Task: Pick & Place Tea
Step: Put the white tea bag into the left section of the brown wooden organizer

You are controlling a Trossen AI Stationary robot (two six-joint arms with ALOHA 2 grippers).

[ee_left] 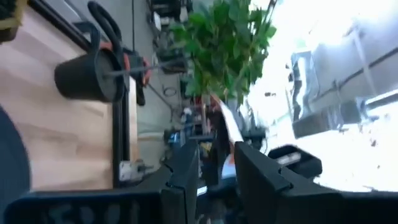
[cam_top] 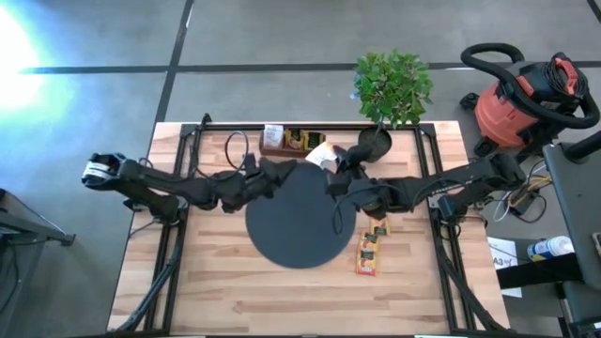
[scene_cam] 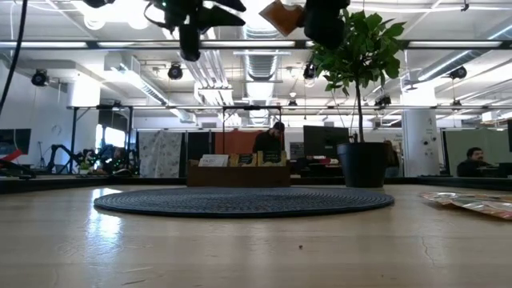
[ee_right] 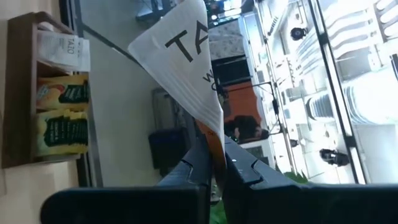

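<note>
A white tea sachet (ee_right: 186, 62) with dark letters and an orange lower part is in the air over the far edge of the black round mat (cam_top: 300, 225), with my right gripper (cam_top: 336, 165) shut on it. My left gripper (cam_top: 282, 176) hovers just left of it, pointing level, its fingers (ee_left: 186, 174) apart with nothing plainly between them. The left wrist view shows the sachet (ee_left: 227, 124) edge-on beyond them. More tea sachets (cam_top: 369, 252) lie flat on the table right of the mat. Others stand in the wooden box (cam_top: 293, 141). My right gripper pinches the sachet's orange lower edge (ee_right: 216, 144) between its two fingers. The fingers point about level and come from the table's right side. The sachet sticks out beyond the fingertips, its white part fanning away from them, lifted clear of the mat and table.
A potted plant (cam_top: 390, 89) stands at the table's far right corner, close behind my right gripper. The wooden box sits at the far edge, behind the mat. Bare wood lies along the near side of the table (cam_top: 282, 300). People sit in the room beyond.
</note>
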